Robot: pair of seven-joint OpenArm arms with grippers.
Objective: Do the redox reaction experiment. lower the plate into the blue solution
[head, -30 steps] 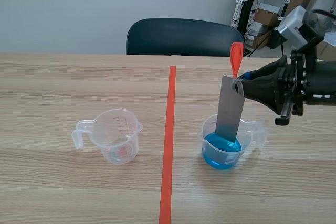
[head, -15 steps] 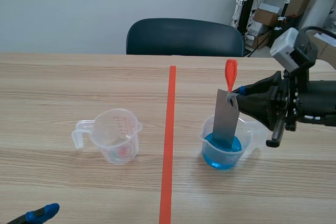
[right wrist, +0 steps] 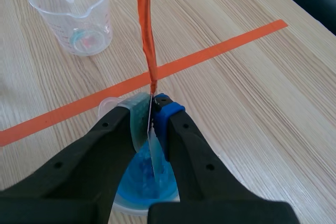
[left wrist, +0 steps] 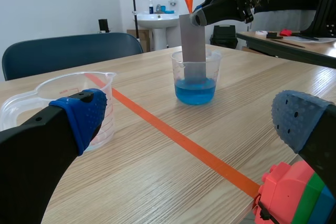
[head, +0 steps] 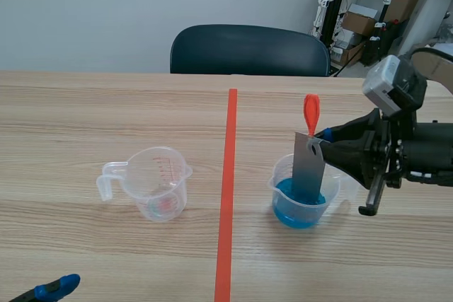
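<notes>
Right of centre, your right claw (head: 323,136) is clamped on the grey plate (head: 308,171), its foot in the blue solution (head: 299,204) — next, ease it straight down.

Wide desk (head: 251,167) lies between the empty cup (head: 161,190), left, and the beaker (head: 301,206), right; the upright plate (head: 309,169) stands in the beaker's mouth.

wooden table (head: 85,111) | clear cup (head: 159,183) left of tape (head: 227,175) | blue-solution cup (head: 300,203) right of tape
</notes>
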